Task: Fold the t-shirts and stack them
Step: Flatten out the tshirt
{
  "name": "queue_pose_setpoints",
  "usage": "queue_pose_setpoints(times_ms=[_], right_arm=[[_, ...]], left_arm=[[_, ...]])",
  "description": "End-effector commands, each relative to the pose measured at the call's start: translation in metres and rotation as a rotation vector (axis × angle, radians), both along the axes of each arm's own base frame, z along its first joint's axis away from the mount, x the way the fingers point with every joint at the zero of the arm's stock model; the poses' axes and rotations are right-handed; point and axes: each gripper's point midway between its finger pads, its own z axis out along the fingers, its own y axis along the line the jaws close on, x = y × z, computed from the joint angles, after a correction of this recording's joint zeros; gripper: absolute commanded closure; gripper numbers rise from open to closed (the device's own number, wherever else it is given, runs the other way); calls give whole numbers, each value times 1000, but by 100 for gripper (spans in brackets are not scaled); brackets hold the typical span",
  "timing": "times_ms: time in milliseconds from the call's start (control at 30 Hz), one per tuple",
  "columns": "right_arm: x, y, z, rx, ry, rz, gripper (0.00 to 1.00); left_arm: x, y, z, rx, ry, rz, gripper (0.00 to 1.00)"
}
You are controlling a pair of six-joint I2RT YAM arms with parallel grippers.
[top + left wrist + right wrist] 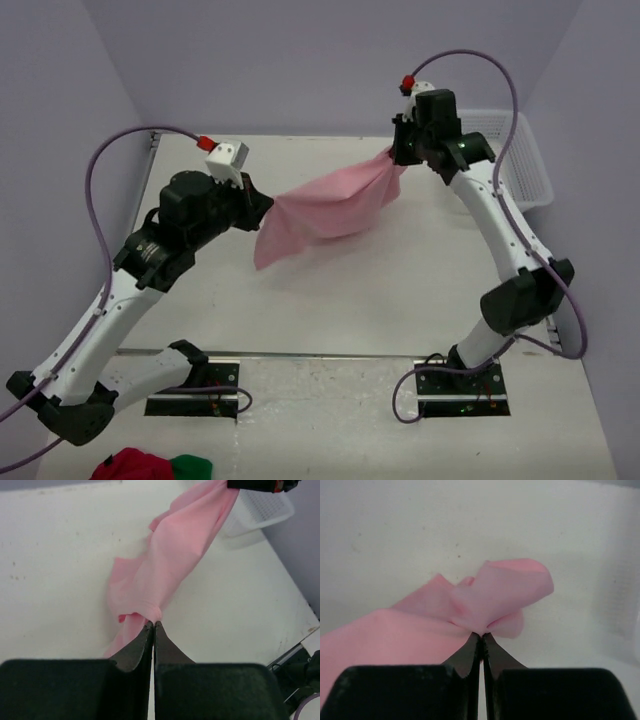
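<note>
T-shirt between left hand — right hand

The t-shirt hangs above the table between the left claw and right claw.

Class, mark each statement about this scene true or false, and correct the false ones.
1. The left gripper and right gripper are both shut on the pink t-shirt. True.
2. A white basket stands at the table's far right edge. True.
3. The t-shirt lies folded flat on the table. False: it is strung, unfolded, between the grippers.
4. A blue cloth lies at the near left corner. False: the cloth there is red and green.
</note>
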Motion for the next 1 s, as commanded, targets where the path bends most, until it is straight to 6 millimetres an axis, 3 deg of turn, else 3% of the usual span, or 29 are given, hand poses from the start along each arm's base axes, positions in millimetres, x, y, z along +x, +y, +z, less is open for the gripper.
queue_pose_setpoints(times_ms=[0,33,133,233,433,533,600,700,733,800,833,967], right_arm=[[-42,-10,91,14,-178,4,100],[-59,-13,115,27,-220,17,100],[-94,-12,150,37,-283,56,100],[-126,-13,171,26,-327,73,100],[-192,-18,195,85,-374,82,100],[-208,-20,190,117,-353,80,100],[-214,-20,182,130,-330,79,100],[-206,-17,162,95,-284,64,100],[-201,-18,155,74,-269,50,100],[-189,-10,133,34,-215,46,100],[-185,-8,124,20,-200,43,100],[-161,4,78,-61,-111,25,100]], left_arm=[[-20,5,62,-26,-173,-83,100],[-23,6,70,-34,-193,-93,100],[-42,9,110,-74,-296,-150,100],[-63,14,139,-102,-382,-197,100],[-114,30,180,-139,-549,-298,100],[-118,39,181,-146,-551,-261,100],[-110,39,167,-124,-499,-235,100],[-81,39,126,-74,-378,-139,100],[-61,41,101,-40,-302,-61,100],[-44,45,71,-1,-205,23,100],[-30,44,45,34,-128,71,100],[-4,49,-18,139,49,204,100]])
